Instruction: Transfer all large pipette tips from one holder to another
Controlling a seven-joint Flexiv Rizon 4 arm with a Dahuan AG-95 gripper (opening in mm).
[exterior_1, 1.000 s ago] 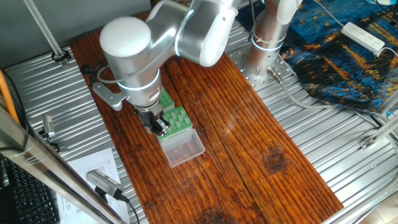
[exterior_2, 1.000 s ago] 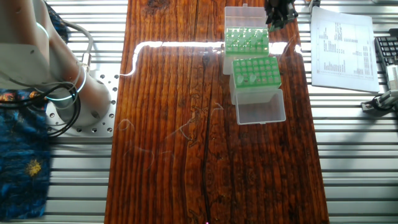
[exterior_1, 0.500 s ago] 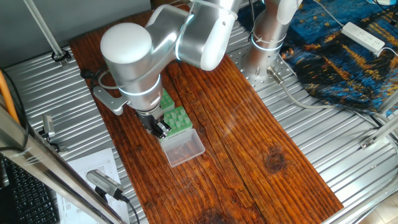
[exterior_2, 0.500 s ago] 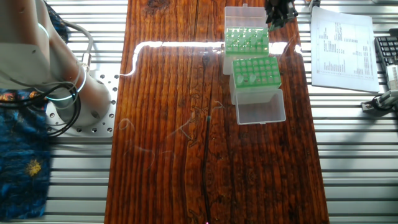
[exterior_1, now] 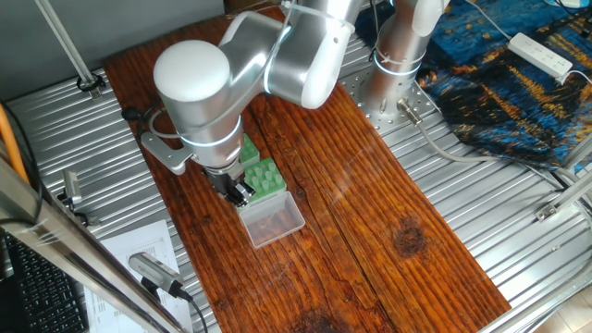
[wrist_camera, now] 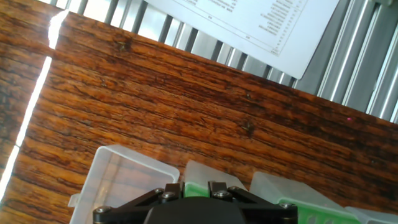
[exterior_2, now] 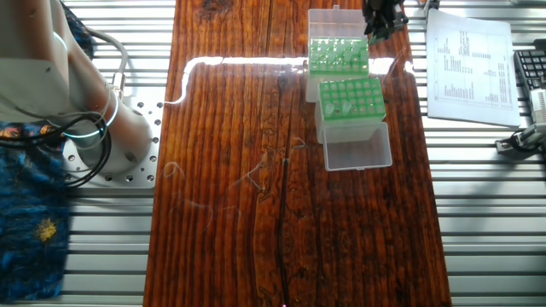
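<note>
Two green racks (exterior_2: 350,99) side-by-side, gripper (exterior_2: 381,26) just beside far one.

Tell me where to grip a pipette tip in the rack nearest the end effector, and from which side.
Grip a tip by its wide top end, the part showing above the rack; the narrow end sits in a hole. Come straight down from above: the tips seem to stand upright in a tight grid, so neighbours likely block any sideways approach.

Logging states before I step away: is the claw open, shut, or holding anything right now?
Claw: whether open or shut cannot be told, and no pipette tip shows in it.
</note>
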